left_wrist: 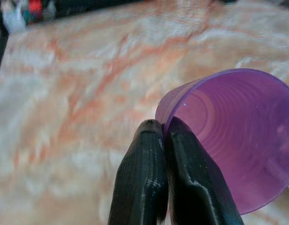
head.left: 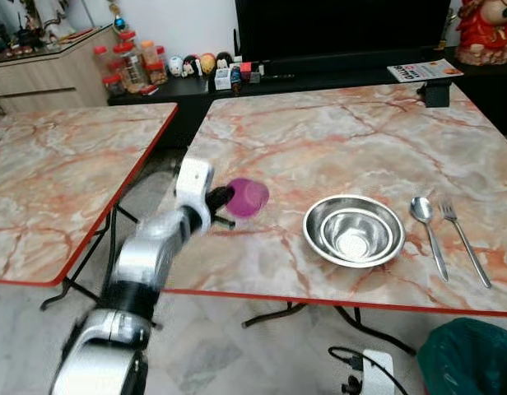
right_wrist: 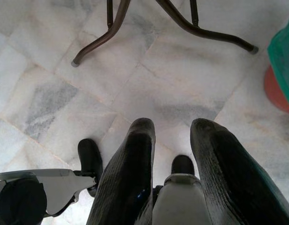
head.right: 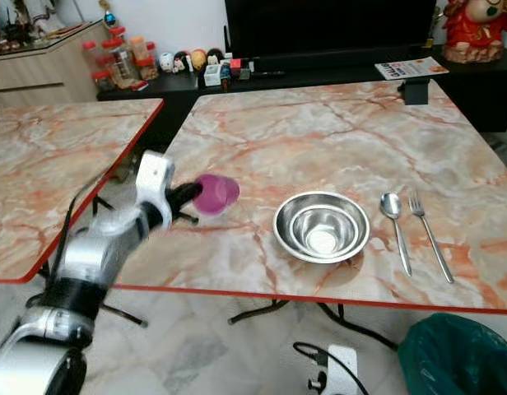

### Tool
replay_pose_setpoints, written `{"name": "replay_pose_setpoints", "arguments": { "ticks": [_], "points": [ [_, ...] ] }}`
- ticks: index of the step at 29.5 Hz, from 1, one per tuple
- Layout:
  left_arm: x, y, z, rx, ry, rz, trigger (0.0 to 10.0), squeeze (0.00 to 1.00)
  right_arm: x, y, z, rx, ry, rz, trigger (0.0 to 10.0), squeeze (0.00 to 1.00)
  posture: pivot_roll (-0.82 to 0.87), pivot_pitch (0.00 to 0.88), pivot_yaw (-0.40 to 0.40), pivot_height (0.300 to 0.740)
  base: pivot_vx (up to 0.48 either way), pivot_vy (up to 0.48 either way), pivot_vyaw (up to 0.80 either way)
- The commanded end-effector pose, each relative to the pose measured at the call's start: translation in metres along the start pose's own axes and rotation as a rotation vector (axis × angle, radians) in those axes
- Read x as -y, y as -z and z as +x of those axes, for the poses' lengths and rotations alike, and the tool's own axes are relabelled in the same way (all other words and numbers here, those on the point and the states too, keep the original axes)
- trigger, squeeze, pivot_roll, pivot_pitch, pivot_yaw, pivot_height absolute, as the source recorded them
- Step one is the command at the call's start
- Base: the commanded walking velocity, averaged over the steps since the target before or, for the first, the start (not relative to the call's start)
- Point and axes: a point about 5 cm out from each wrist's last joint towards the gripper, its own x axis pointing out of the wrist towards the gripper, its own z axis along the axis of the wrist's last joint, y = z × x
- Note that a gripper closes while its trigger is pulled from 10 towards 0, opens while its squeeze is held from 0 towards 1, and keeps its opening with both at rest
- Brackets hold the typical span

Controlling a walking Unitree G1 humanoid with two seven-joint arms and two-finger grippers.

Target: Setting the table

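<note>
Cup rim in left gripper

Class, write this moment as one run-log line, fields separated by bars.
left gripper: shut on purple cup rim, over table | right gripper: open, idle above floor | laid: bowl, spoon, fork

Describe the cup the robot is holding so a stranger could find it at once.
Start at the marble table with the red edge that carries the steel bowl, spoon and fork. Left of the bowl, the left gripper pinches the rim of a translucent purple plastic cup, tipped sideways, the only coloured piece there.
</note>
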Motion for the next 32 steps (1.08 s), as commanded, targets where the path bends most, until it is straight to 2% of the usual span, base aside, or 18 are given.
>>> {"name": "replay_pose_setpoints", "arguments": {
  "ticks": [1, 2, 7, 11, 13, 27, 28, 31, 32],
  "points": [
    [0.002, 0.012, 0.005, -0.102, 0.036, 0.043, 10.0, 0.00, -0.005, 0.000, 0.000, -0.002, -0.008, 0.008, 10.0, 0.00, 0.01, 0.000, 0.157, 0.740, 0.000, 0.000, 0.00],
    [0.002, 0.012, 0.005, -0.102, 0.036, 0.043, 10.0, 0.00, -0.005, 0.000, 0.000, -0.002, -0.008, 0.008, 10.0, 0.00, 0.01, 0.000, 0.157, 0.740, 0.000, 0.000, 0.00],
    [0.014, 0.021, 0.019, -0.265, 0.116, 0.161, 10.0, 0.00, -0.005, 0.000, 0.000, 0.003, 0.000, 0.032, 10.0, 0.00, 0.00, 0.000, 0.170, 0.740, 0.000, 0.000, 0.00],
    [0.018, 0.029, 0.022, -0.336, 0.146, 0.209, 10.0, 0.00, -0.006, 0.000, 0.000, 0.002, 0.004, 0.040, 10.0, 0.00, -0.01, 0.000, 0.179, 0.740, 0.000, 0.000, 0.00],
    [0.018, 0.030, 0.024, -0.353, 0.148, 0.230, 10.0, 0.00, -0.006, 0.001, 0.000, 0.002, 0.005, 0.043, 10.0, 0.00, -0.01, 0.000, 0.180, 0.740, 0.000, 0.000, 0.00],
    [0.020, 0.025, 0.029, -0.366, 0.180, 0.244, 10.0, 0.00, -0.006, 0.002, -0.001, 0.000, 0.012, 0.058, 10.0, 0.00, -0.01, 0.000, 0.187, 0.740, 0.000, 0.000, 0.00],
    [0.020, 0.024, 0.029, -0.362, 0.188, 0.244, 10.0, 1.00, -0.006, 0.002, -0.001, -0.001, 0.012, 0.059, 10.0, 0.00, -0.01, 0.000, 0.187, 0.740, 0.000, 0.000, 0.00],
    [0.021, 0.021, 0.030, -0.351, 0.199, 0.254, 10.0, 1.00, -0.007, 0.002, -0.001, -0.002, 0.011, 0.058, 10.0, 0.00, -0.01, 0.000, 0.187, 0.740, 0.000, 0.000, 0.00],
    [0.021, 0.020, 0.030, -0.343, 0.205, 0.251, 10.0, 0.56, -0.007, 0.003, -0.001, -0.002, 0.011, 0.058, 10.0, 0.00, -0.01, 0.000, 0.187, 0.740, 0.000, 0.000, 0.00]
  ]
}}
